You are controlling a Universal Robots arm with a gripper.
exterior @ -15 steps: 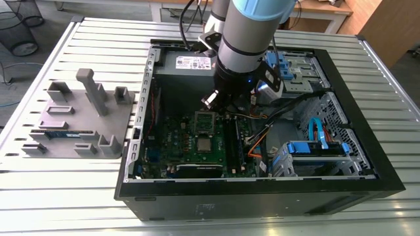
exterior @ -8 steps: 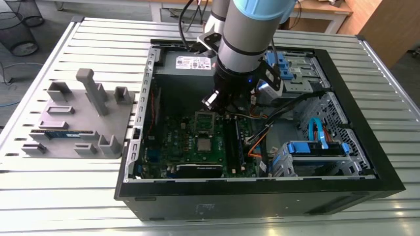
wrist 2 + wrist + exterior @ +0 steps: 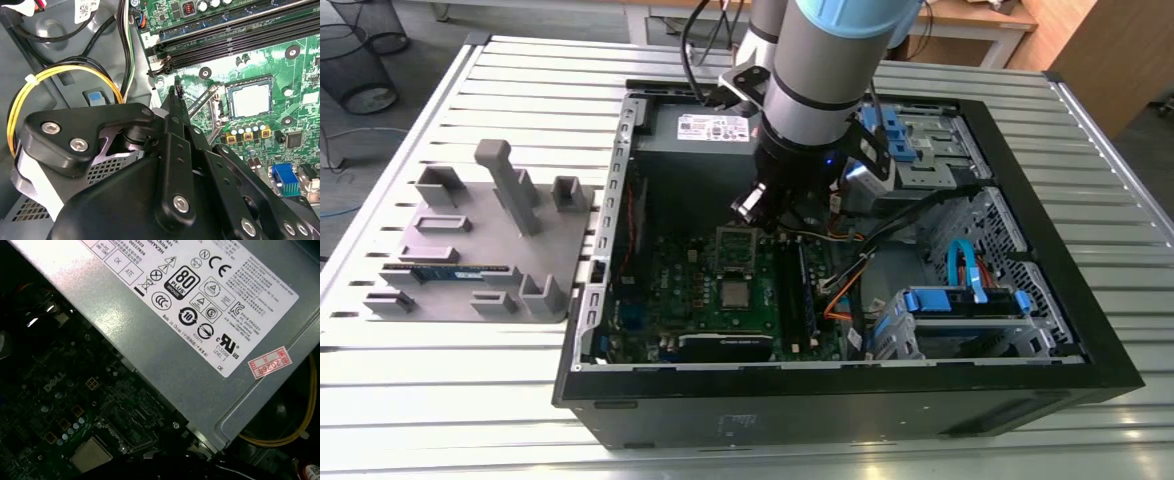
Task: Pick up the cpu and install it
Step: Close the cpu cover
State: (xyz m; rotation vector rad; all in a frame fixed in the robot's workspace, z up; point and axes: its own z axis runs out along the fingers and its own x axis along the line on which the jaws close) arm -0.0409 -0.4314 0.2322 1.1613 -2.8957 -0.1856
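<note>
Plainly, fingers (image 3: 176, 115) closed, clear of cpu (image 3: 251, 98).

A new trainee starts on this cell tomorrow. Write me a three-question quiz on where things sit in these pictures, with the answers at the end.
1. True or false: the cpu lies outside the computer case.
2. What lies on the grey fixture plate? A: a memory stick. B: a fan. C: a screwdriver.
3. Fill in: the cpu sits in a socket on the green ____.

Key
1. False: it is inside the case.
2. A.
3. motherboard.
</note>
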